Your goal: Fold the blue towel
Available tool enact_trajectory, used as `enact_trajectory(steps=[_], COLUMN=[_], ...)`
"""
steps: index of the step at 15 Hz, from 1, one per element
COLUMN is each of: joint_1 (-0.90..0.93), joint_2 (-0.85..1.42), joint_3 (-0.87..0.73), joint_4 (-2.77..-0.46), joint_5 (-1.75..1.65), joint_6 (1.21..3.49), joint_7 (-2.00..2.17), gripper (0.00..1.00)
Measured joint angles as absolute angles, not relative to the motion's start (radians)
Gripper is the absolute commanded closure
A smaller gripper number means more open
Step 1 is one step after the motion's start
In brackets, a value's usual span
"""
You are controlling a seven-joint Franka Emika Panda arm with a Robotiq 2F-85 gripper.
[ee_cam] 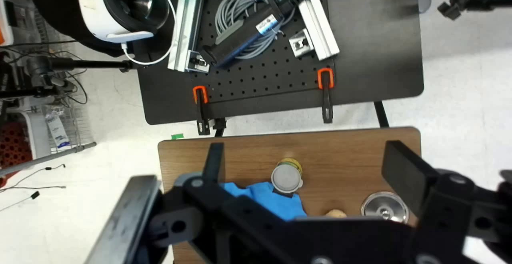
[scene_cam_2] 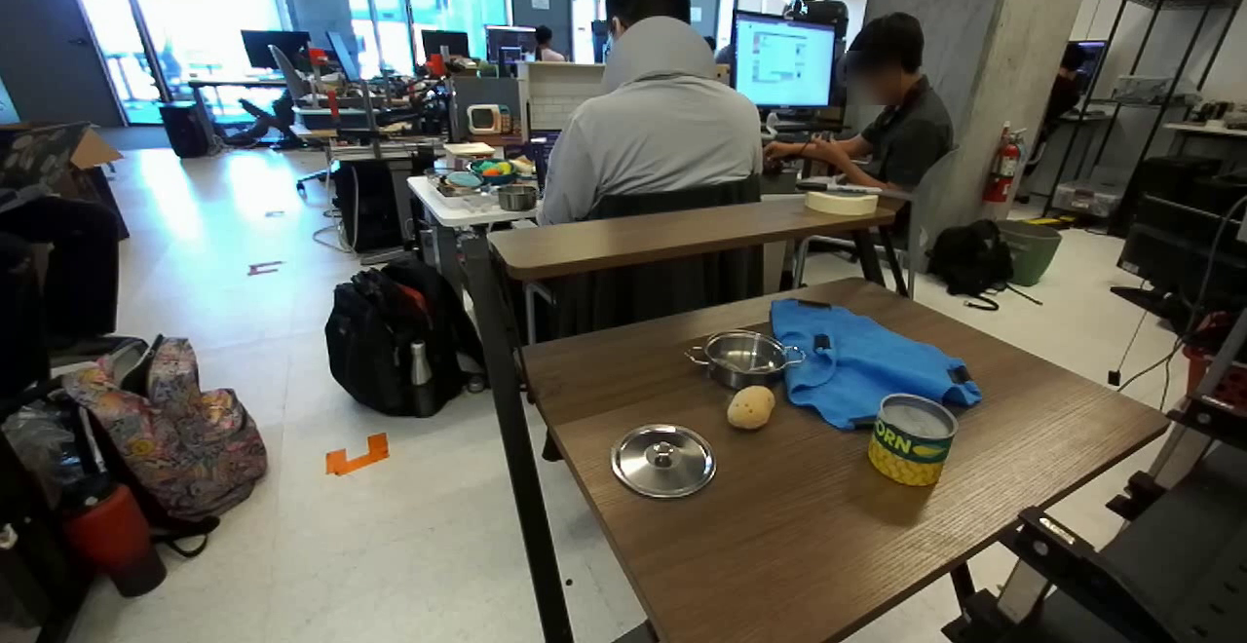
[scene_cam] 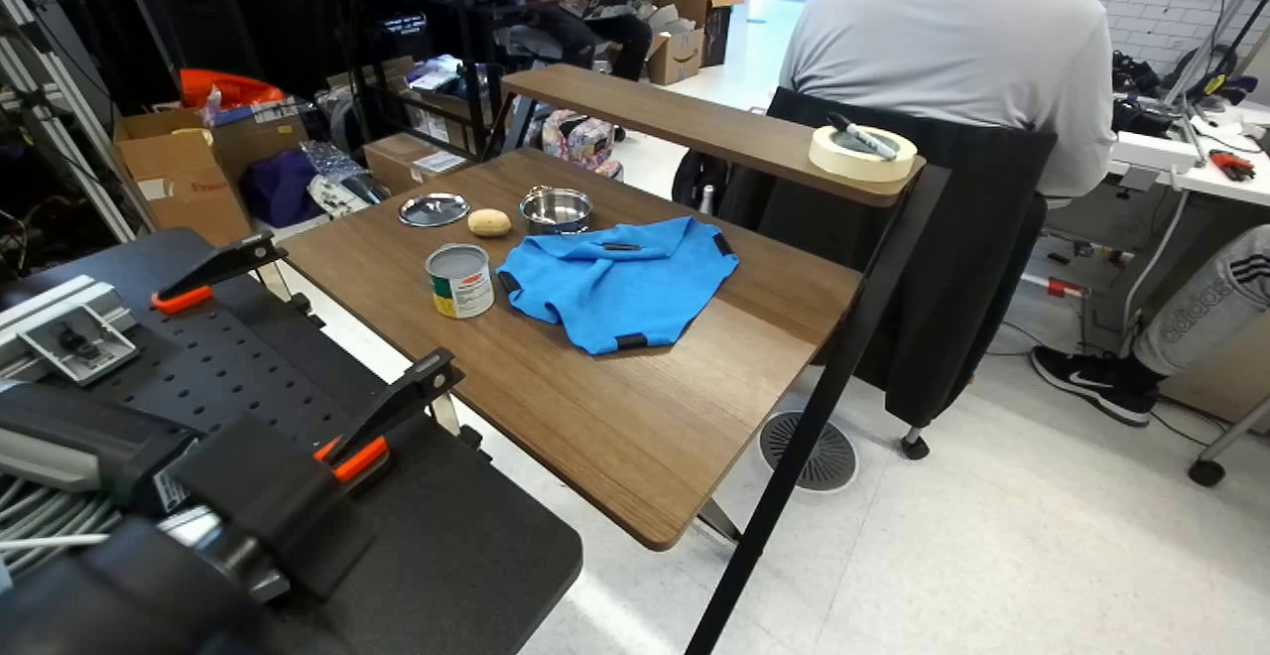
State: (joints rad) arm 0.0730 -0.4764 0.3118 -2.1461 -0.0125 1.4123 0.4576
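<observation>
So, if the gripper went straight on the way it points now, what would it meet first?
Most likely the gripper would meet the wood-grain tabletop close beside the corn can; in the wrist view its open jaws line up there. Depth and exact tilt are unclear, so the can might come first.

A can (scene_cam_2: 913, 442) shows "ORN" in yellow, and a grey trouser leg (scene_cam: 1206, 300) reads "adidas".

Corn can (scene_cam_2: 912, 450), potato (scene_cam_2: 750, 408), pot (scene_cam_2: 742, 371), lid (scene_cam_2: 662, 461) on tbl (scene_cam_2: 779, 541); tape (scene_cam: 853, 168) w/ marker (scene_cam: 862, 136) on shelf (scene_cam: 685, 125).
</observation>
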Motion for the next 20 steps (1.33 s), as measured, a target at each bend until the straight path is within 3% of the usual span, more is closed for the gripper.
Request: enact_trajectory(steps=[9,20], joint_1=[-0.074,-0.147], joint_2=[-0.341,0.122], joint_3=[0.116,-0.059], joint_4=[-2.25,-2.327], joint_5=[-0.012,-0.083], joint_6=[1.907,2.456], joint_7=[0.586,0.795], gripper=[0.0,0.0])
